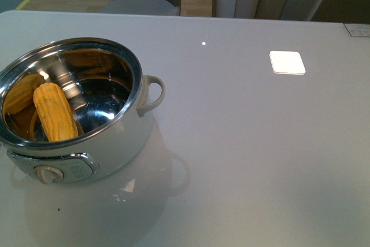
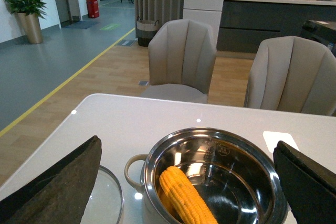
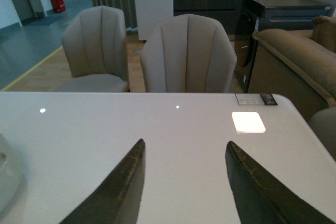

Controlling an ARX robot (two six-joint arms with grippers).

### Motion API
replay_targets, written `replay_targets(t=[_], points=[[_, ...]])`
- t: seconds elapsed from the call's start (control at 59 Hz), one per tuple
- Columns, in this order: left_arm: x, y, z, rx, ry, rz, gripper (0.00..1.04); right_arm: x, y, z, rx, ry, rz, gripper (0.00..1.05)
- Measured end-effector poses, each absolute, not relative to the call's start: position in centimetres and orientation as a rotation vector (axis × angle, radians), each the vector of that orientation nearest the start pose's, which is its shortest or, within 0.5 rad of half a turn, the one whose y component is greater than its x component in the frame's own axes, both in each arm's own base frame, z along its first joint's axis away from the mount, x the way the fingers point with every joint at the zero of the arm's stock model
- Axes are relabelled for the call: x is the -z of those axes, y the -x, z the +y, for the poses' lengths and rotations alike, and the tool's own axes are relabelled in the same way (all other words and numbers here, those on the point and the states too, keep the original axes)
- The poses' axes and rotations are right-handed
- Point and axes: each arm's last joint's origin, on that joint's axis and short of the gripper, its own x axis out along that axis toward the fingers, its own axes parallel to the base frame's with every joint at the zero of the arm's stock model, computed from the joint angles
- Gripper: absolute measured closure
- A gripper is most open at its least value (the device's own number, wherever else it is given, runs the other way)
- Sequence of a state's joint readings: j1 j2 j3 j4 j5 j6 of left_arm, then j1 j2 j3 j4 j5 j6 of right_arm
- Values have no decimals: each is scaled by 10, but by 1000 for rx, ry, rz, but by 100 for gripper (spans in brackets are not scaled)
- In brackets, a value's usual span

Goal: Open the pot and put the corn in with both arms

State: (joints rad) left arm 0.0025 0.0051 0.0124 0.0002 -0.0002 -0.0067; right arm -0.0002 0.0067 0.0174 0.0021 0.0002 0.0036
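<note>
table [image 1: 243, 160] grey-white, glossy; takes up nearly the whole front view; far edge visible, chairs [image 2: 181, 59] tucked just beyond it; everything right of the pot is bare surface apart from a bright square patch [image 1: 287, 62] far right and a small label [image 1: 357, 29] at the far right edge; pot [image 1: 110, 143] sits near-left, lid off, steel rim and inside exposed, loop handle [image 1: 154, 93] pointing right, dial panel [image 1: 55, 172] facing near, left side cut by the frame edge; glass lid [image 2: 107, 200] lies flat on the table just beside the pot, on the side with its other handle; only the lid rim shows in the left wrist view; corn [image 1: 55, 112] is inside the pot, leaning against the left inner wall, tip up toward the rim; neither arm shows in the front view; left gripper [image 2: 186, 182] jaws spread wide, nothing between them, pot and corn framed in the gap; right gripper [image 3: 184, 187] jaws also apart and empty, over bare table with the pot wall at the edge of its view
</note>
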Motion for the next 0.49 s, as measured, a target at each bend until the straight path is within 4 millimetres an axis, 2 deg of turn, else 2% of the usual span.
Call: replay_targets(t=[0.254, 0.492], points=[[-167, -97, 0, -3, 7, -7, 7, -169, -97, 0, 0, -4, -13, 8], [-167, -97, 0, -3, 7, -7, 7, -169, -97, 0, 0, -4, -13, 9]])
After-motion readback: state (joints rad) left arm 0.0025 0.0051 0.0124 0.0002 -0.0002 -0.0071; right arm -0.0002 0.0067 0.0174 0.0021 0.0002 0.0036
